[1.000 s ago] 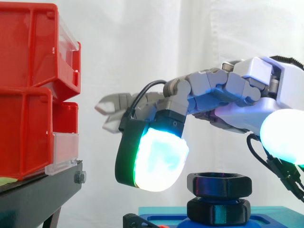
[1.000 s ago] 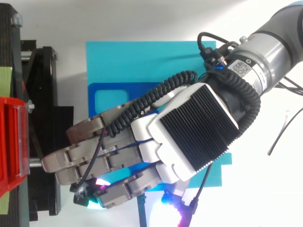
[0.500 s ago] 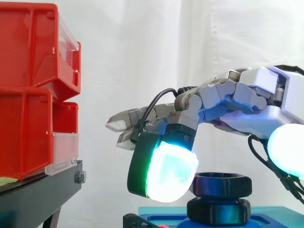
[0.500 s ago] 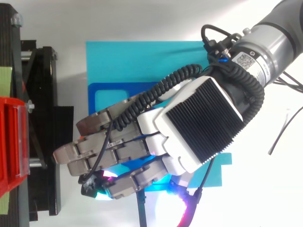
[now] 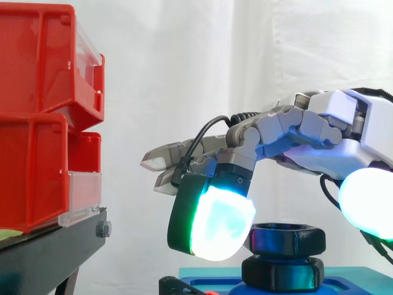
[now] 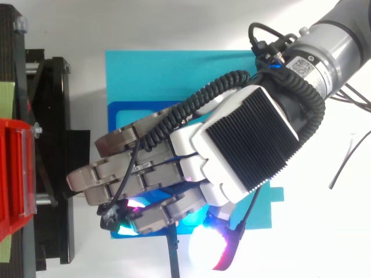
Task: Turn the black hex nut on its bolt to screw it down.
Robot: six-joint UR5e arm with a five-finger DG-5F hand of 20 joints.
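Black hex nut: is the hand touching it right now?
Cannot tell. In the side view the hand's glowing fingertip overlaps the black hex nut's left edge but may sit in front; from above the hand hides it.

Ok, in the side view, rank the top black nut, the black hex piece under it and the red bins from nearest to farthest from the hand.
1. Top black nut: just beneath the hand.
2. Black hex piece: directly below the nut.
3. Red bins: far left.
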